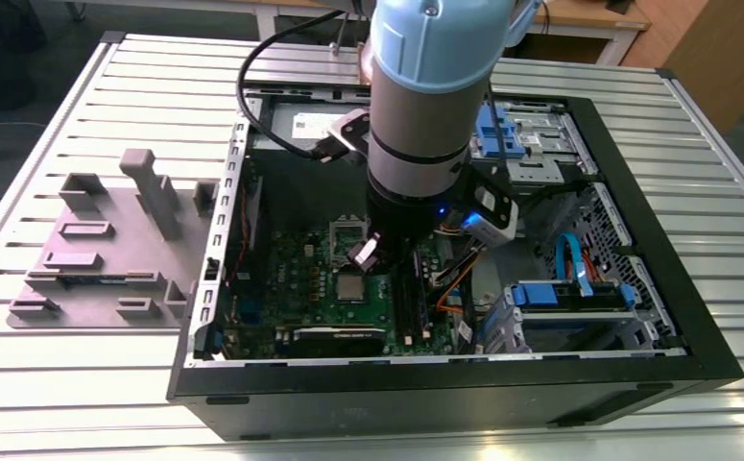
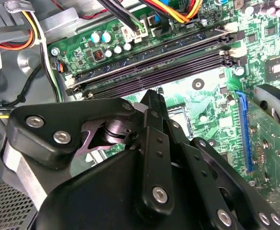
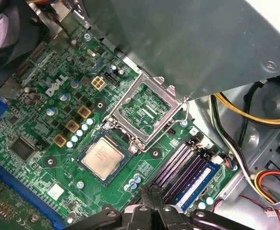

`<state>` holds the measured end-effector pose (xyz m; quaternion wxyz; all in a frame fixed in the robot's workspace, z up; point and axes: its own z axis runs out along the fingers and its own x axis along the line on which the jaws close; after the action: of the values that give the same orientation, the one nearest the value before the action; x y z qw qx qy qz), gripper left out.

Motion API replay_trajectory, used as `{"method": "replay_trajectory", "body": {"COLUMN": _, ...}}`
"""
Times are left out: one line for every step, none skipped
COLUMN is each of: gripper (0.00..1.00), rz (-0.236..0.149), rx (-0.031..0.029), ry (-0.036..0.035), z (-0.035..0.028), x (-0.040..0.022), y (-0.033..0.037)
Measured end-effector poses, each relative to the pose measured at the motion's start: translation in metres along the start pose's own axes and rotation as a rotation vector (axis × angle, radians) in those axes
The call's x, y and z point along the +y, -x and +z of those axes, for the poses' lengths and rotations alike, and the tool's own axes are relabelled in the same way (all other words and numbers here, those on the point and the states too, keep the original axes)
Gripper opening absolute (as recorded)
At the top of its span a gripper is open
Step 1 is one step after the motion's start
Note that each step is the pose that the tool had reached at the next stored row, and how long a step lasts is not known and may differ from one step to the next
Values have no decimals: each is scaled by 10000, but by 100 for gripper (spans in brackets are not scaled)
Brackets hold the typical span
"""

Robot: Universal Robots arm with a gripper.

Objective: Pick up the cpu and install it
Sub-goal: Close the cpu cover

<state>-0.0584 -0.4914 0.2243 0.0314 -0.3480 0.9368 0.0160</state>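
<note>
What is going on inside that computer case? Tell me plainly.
A robot arm reaches down into the open computer case, over the motherboard. The cpu lies flat in its socket, and the metal retention frame next to it is swung open. The tool hangs above the board near the cpu and the memory slots, fingers together, holding nothing.

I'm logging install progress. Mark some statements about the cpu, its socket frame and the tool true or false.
1. The cpu lies in its socket on the motherboard. True.
2. The tool grips the cpu. False: it is apart from the cpu, shut on nothing.
3. The metal frame is closed over the cpu. False: it stands open beside the cpu.
4. A grey fixture sits outside the computer case, at the exterior view's left. True.
</note>
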Motion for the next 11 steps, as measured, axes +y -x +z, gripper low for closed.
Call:
{"method": "replay_trajectory", "body": {"gripper": 11, "rz": -1, "rx": -1, "ry": 1, "z": 1, "x": 1, "y": 1}}
{"method": "replay_trajectory", "body": {"gripper": 11, "rz": -2, "rx": -4, "ry": 4, "z": 2, "x": 5, "y": 5}}
{"method": "replay_trajectory", "body": {"gripper": 11, "rz": -1, "rx": -8, "ry": 8, "z": 4, "x": 14, "y": 12}}
{"method": "replay_trajectory", "body": {"gripper": 11, "rz": 0, "rx": -9, "ry": 11, "z": 5, "x": 27, "y": 23}}
{"method": "replay_trajectory", "body": {"gripper": 11, "rz": 0, "rx": -12, "ry": 13, "z": 7, "x": 44, "y": 38}}
{"method": "replay_trajectory", "body": {"gripper": 11, "rz": 0, "rx": -14, "ry": 16, "z": 10, "x": 60, "y": 52}}
{"method": "replay_trajectory", "body": {"gripper": 11, "rz": 0, "rx": -17, "ry": 19, "z": 13, "x": 78, "y": 66}}
{"method": "replay_trajectory", "body": {"gripper": 11, "rz": 0, "rx": -17, "ry": 20, "z": 15, "x": 95, "y": 82}}
{"method": "replay_trajectory", "body": {"gripper": 11, "rz": 0, "rx": -19, "ry": 22, "z": 18, "x": 112, "y": 96}}
{"method": "replay_trajectory", "body": {"gripper": 11, "rz": 1, "rx": -20, "ry": 24, "z": 21, "x": 127, "y": 108}}
{"method": "replay_trajectory", "body": {"gripper": 11, "rz": 1, "rx": -23, "ry": 26, "z": 25, "x": 139, "y": 119}}
